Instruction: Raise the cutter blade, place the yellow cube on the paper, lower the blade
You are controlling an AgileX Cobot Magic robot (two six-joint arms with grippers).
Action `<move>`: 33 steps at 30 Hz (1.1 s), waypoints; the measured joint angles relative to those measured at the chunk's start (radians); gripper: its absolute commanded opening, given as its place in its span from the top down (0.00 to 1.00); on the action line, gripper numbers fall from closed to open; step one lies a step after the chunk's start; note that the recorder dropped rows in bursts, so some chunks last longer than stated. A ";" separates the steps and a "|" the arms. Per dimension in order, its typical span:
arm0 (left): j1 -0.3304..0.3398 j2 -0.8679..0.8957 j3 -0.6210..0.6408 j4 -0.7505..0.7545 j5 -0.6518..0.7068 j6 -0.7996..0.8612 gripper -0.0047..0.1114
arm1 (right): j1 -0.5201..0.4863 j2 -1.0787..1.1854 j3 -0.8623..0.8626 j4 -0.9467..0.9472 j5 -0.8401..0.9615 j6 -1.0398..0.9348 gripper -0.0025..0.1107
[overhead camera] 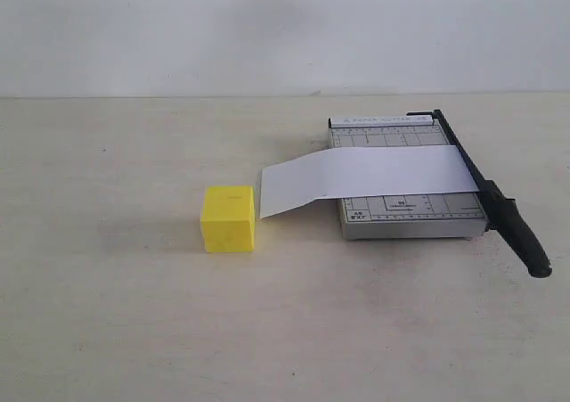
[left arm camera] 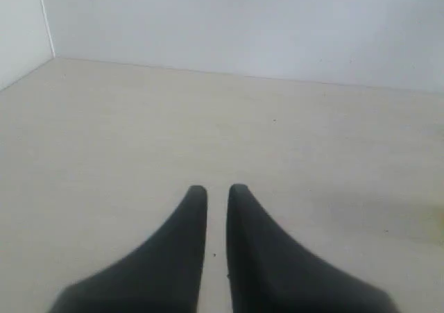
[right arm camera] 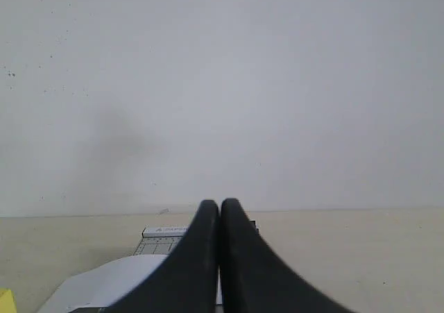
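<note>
Paper (overhead camera: 365, 177) lies across the grey cutter base (overhead camera: 401, 210), right of centre in the exterior view. Its left end overhangs the base and droops toward the tabletop (overhead camera: 134, 331). The cutter blade (overhead camera: 476, 181) is down, flat along the base's right edge and over the paper's right end. Its thick black handle juts past the base's near corner toward the lower right. The yellow cube (overhead camera: 228, 217) sits on the tabletop left of centre, just beside the paper's free end and not on it.

The left gripper (left arm camera: 216, 191) hangs over the tabletop, its fingertips almost together with only a thin slit between them, holding nothing. The right gripper (right arm camera: 220, 205) has its fingertips pressed together and is empty, with the cutter base and paper beyond it.
</note>
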 measured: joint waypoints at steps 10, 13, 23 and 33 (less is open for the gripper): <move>0.000 0.000 0.000 0.000 0.000 0.000 0.86 | 0.000 0.000 0.000 0.000 -0.008 0.000 0.98; 0.000 0.000 0.000 0.000 0.000 0.000 0.86 | 0.000 0.000 0.000 0.000 -0.033 0.028 0.98; 0.000 0.000 0.000 0.000 0.000 0.000 0.86 | 0.000 0.000 0.000 0.002 -0.044 0.263 0.87; 0.000 0.000 0.000 0.000 0.000 0.000 0.86 | 0.000 0.207 -0.136 0.004 0.169 0.287 0.44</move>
